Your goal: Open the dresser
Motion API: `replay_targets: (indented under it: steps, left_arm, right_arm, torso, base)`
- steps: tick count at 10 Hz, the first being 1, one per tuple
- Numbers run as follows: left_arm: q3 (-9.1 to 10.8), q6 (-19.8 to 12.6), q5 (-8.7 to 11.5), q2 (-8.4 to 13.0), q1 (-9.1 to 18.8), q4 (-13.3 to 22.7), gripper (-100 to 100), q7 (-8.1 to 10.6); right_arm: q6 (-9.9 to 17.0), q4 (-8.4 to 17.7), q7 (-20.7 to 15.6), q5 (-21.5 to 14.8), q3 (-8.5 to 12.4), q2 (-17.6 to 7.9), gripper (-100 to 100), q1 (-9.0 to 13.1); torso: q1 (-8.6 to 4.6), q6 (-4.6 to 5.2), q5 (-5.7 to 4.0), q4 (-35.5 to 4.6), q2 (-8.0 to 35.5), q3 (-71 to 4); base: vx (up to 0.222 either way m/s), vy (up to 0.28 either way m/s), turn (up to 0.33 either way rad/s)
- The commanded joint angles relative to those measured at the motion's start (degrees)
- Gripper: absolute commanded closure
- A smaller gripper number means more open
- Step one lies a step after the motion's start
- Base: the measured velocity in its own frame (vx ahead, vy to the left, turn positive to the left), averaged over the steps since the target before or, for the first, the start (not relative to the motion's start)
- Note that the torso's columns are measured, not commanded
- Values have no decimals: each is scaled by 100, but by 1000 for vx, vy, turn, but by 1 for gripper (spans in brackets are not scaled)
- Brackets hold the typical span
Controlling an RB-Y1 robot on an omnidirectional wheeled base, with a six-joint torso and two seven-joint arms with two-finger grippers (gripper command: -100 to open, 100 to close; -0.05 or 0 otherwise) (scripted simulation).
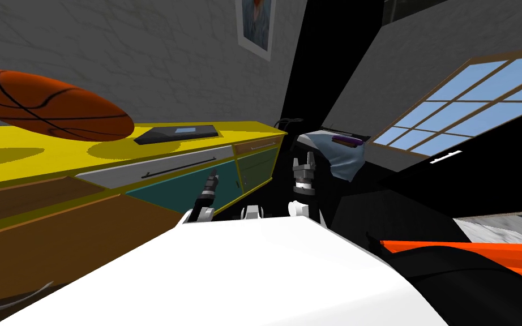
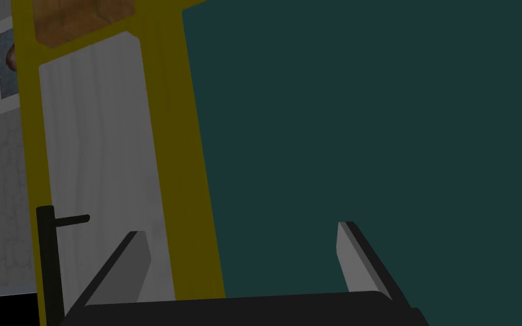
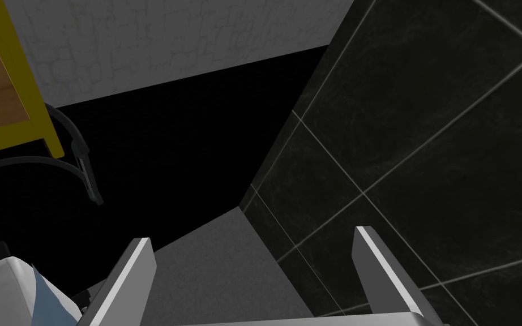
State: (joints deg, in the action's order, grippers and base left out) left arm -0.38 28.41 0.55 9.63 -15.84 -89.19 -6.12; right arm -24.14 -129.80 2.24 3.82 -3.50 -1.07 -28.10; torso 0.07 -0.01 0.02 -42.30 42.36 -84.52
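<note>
The dresser (image 1: 243,133) is yellow-framed and stands along the wall to my left. Its front has a white drawer (image 1: 112,172) with a long black bar handle (image 1: 178,167), a teal panel (image 1: 180,189) below it, and green doors (image 1: 257,167) further along. My left gripper (image 1: 213,173) is open, just short of the teal panel under the white drawer. In the left wrist view, the left gripper (image 2: 243,249) faces the teal panel (image 2: 367,113), with the yellow rail (image 2: 189,170), white drawer front (image 2: 95,141) and black handle (image 2: 47,254) off to one side. My right gripper (image 1: 305,162) hangs open beyond the dresser's end, holding nothing.
A basketball (image 1: 45,104) and a flat black device (image 1: 178,133) lie on the dresser top. A grey-blue object (image 1: 339,155) sits past the dresser's far end, by a black area. In the right wrist view, the right gripper (image 3: 254,249) points toward the far end of the room, with dark ceiling tiles (image 3: 424,141) at the right. A window (image 1: 469,107) is on the right.
</note>
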Motion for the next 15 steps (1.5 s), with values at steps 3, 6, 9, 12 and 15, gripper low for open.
replay_targets:
  steps: [3,6,9,12,15]
  left_arm:
    - [25,80,-2,9,268,793,-100,-78]
    - [47,144,-1,18,502,1285,-100,-143]
    - [58,175,-1,22,621,1774,-100,-176]
    - [80,234,-1,34,861,2315,-100,-241]
    - [91,262,0,41,980,2859,-100,-273]
  right_arm:
    - [0,0,0,0,0,0,0,0]
    - [0,0,0,0,0,0,0,0]
    - [0,0,0,0,0,0,0,-1]
    - [0,0,0,0,0,0,0,0]
    - [0,0,0,0,0,0,0,0]
  torso:
    - [-9,4,-1,8,-26,-16]
    - [0,2,1,5,-15,-9]
    - [-6,3,1,10,-32,-19]
    - [7,11,7,10,-31,-15]
    - [-7,1,-2,2,-7,-4]
  base:
    - [24,-62,4]
    - [31,-51,16]
    - [30,-59,-3]
    - [27,-62,8]
    - [33,-54,7]
